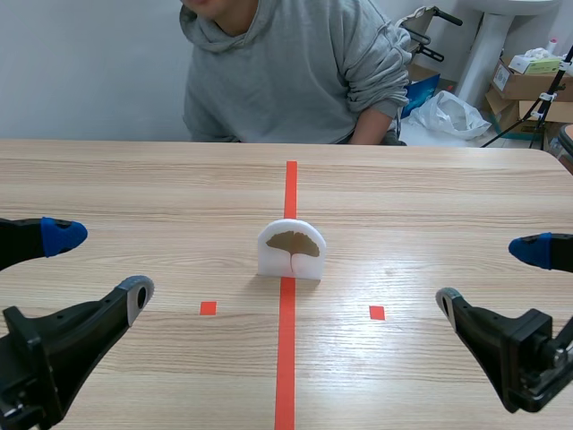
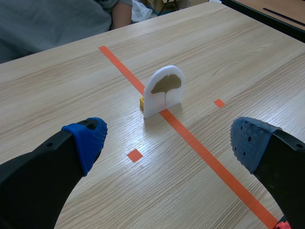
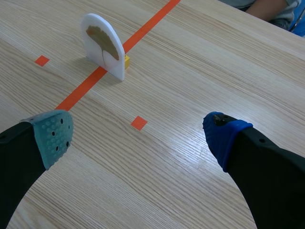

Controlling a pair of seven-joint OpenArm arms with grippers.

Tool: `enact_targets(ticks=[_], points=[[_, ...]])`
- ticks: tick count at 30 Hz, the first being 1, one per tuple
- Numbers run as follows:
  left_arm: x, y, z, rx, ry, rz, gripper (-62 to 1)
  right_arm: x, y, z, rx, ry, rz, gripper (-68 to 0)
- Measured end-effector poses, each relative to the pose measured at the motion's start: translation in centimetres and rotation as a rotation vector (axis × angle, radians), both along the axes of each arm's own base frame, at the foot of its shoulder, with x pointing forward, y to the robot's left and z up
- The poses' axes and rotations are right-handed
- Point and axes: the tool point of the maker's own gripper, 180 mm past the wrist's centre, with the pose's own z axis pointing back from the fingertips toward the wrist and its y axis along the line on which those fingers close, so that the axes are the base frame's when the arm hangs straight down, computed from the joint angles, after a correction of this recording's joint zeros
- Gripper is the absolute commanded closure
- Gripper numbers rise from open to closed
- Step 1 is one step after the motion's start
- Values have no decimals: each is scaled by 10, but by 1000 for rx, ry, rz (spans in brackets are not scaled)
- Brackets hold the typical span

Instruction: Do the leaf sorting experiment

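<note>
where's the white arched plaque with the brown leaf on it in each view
Scene view: the white arched plaque with the brown fan-shaped leaf stands upright mid-table on the long orange-red tape line.
Left wrist view: the plaque is ahead of the open jaws, on the line.
Right wrist view: the plaque is ahead of the open jaws, on the line.
Shared landmark: the tape line under it.

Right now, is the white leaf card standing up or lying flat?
Upright. The white leaf card stands on its straight edge, a small yellow block behind it.
</note>
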Motion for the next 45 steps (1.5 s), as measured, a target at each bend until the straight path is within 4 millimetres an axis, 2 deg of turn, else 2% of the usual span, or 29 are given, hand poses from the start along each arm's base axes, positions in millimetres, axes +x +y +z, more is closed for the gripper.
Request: enact_targets(ticks=[4, 9, 12, 16, 20, 28, 35, 39, 45], points=[[0, 0, 0, 0, 0, 0, -551, 9, -3, -2, -39, 15, -6, -558], [0, 0, 0, -8, 0, 9, -551, 36, -5, 13, -70, -39, 18, -558], [0, 0, 0, -16, 4, 21, -551, 51, -5, 12, -79, -46, 70, -558], [1, 0, -1, -27, 6, 34, -551, 68, -4, -4, -79, -12, 110, -558], [1, 0, -1, -30, 7, 37, -551, 81, 5, -24, -75, 37, 179, -558], [1, 0, -1, -30, 7, 37, -551, 108, 39, -59, -83, 116, 295, -558], [1, 0, -1, -30, 7, 37, -551, 136, 84, -66, -73, 123, 378, -558], [1, 0, -1, -29, 7, 37, -551, 139, 114, -82, -79, 164, 437, -558], [0, 0, -5, -15, 26, 36, -551, 132, 149, -105, -62, 230, 481, -558]])
